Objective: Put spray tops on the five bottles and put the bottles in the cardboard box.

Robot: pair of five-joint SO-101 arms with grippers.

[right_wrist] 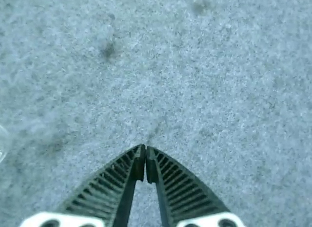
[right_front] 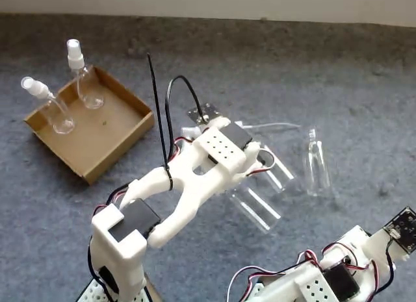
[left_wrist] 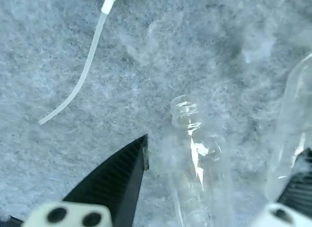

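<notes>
**Left gripper**: jaws wide apart, holding nothing, straddling an uncapped bottle that lies mid-surface.

**Right gripper**: fingers pressed together, empty, low over the surface near its front right corner.

**Cardboard box**: toward the far left corner, with two capped bottles standing inside.

**Recommendation:** Centre the bottle's body between the jaws before you close. The glass looks slippery, and a neighbouring bottle lies just beside. A loose spray-top tube lies near.

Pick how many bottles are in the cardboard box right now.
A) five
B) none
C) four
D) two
D: the far bottle and the near bottle, both capped, sit inside the cardboard box.
</notes>
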